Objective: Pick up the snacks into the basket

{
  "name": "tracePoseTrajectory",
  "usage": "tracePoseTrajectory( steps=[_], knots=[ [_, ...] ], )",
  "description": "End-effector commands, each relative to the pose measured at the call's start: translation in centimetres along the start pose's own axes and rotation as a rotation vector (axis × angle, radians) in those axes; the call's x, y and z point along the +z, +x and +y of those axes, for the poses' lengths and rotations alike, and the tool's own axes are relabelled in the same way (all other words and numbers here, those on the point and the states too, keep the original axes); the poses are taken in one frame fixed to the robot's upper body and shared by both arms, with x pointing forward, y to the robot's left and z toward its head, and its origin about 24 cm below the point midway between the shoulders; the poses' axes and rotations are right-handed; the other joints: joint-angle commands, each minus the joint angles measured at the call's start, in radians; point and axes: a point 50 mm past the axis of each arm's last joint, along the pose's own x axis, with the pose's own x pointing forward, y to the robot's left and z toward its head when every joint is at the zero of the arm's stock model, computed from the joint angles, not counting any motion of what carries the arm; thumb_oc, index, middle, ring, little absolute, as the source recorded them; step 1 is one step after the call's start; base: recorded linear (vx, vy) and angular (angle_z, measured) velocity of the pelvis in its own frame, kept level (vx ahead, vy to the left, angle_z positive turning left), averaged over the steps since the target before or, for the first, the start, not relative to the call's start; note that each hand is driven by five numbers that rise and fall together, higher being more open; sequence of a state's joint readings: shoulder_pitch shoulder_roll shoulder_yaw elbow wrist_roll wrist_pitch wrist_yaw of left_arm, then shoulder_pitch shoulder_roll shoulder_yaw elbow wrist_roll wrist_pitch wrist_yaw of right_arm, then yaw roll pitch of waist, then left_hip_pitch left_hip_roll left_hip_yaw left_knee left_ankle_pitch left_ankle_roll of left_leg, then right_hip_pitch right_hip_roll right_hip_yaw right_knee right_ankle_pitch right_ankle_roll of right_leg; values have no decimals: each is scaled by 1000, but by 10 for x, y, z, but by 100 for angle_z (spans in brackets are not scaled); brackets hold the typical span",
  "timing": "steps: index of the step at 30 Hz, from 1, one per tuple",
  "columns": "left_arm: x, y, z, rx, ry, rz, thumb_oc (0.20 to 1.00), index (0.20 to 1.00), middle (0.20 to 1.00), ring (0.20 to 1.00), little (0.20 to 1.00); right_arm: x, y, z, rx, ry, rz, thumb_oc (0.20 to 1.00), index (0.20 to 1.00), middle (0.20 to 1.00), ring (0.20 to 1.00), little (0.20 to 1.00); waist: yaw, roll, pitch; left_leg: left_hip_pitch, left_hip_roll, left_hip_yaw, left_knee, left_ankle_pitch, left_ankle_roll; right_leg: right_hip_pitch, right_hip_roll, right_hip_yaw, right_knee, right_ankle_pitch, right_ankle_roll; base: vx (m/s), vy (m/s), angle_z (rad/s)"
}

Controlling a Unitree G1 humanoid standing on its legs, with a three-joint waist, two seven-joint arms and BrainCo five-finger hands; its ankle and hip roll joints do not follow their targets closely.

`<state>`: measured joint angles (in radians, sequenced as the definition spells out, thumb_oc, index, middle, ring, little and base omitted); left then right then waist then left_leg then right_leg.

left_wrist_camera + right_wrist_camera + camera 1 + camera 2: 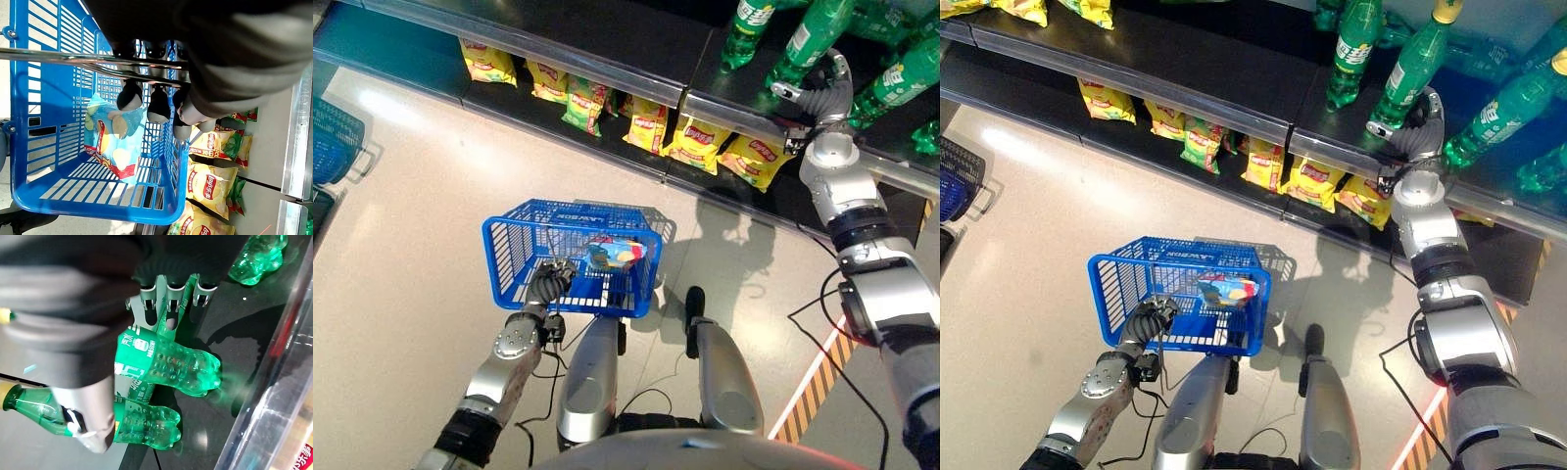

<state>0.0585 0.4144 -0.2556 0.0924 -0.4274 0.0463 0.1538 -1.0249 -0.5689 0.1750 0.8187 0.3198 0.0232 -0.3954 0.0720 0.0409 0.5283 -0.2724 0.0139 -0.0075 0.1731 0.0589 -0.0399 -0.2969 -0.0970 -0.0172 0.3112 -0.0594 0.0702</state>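
1. Far left edge of the left eye view: a second blue basket [333, 142] stands on the floor [421, 225], cut off by the frame and well apart from everything else.
2. Lower left: the left hand [548, 284] reaches up to the blue basket [509, 250] at frame centre. In the left wrist view its dark-tipped fingers [156, 105] curl over the basket's metal handle [63, 58], clenched round it.
3. Centre: a blue snack bag [615, 254] printed with chips lies inside the basket on its floor, toward the basket's right side. It sits just right of the left hand, apart from the fingers and not touched by them.
4. Across the upper middle: yellow snack bags [695, 142] and one green snack bag [584, 105] stand in a row on the low dark shelf [509, 103], above the basket in the picture and well apart from the left hand.
5. Upper right: the right hand [822, 93] is up on the higher shelf [1263, 93] among the green bottles [1410, 78], well apart from the snack rows below it.
6. Right wrist view: the fingers [168, 301] and thumb [95, 418] are open at one green bottle [166, 367], not yet grasping it; other bottles lie just beside it on the dark shelf top.
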Motion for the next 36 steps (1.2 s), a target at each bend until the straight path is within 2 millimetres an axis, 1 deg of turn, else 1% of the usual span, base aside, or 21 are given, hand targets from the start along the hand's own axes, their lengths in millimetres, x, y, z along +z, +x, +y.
tracePoseTrajectory(
  steps=[1,9,14,26,27,36],
  knots=[
    [36,-14,-6,-74,-11,-195,200,200,200,200,200,38,13,-16,-52,-2,-114,1000,1000,1000,1000,1000,28,-35,-83,-4,-26,-41,50,-98,17,-8,-7,-24,-62,27,35,0,0,0],
    [38,-15,-9,-85,-19,-199,200,200,200,200,200,36,19,-24,-85,-20,-74,1000,1000,1000,1000,1000,32,-27,-82,-1,-26,-51,37,-91,15,-6,-7,-36,-63,22,35,7,-2,2],
    [40,-15,-11,-95,-24,-207,200,200,200,200,200,38,23,-30,-115,-9,-51,1000,1000,1000,1000,1000,36,-24,-84,-2,-27,-55,29,-88,12,-5,-8,-40,-66,19,36,26,-4,6],
    [44,-15,-13,-99,-34,-227,200,200,200,200,200,27,27,-44,-176,-11,22,1000,1000,1000,1000,1000,45,-7,-88,-5,-28,-78,12,-79,7,-7,-11,-59,-57,2,33,26,-13,5],
    [46,-16,-15,-105,-39,-232,200,200,200,200,200,24,27,-50,-195,-2,42,1000,1000,1000,1000,1000,50,-3,-88,-6,-28,-86,9,-76,6,-10,-10,-64,-53,-3,32,29,-30,10],
    [47,-17,-19,-128,-52,-237,200,200,200,200,200,22,30,-61,-225,14,71,1000,1000,1000,1000,1000,64,12,-97,-14,-27,-118,-11,-60,0,-16,-10,-90,-38,-22,26,37,-40,11]
  ],
)
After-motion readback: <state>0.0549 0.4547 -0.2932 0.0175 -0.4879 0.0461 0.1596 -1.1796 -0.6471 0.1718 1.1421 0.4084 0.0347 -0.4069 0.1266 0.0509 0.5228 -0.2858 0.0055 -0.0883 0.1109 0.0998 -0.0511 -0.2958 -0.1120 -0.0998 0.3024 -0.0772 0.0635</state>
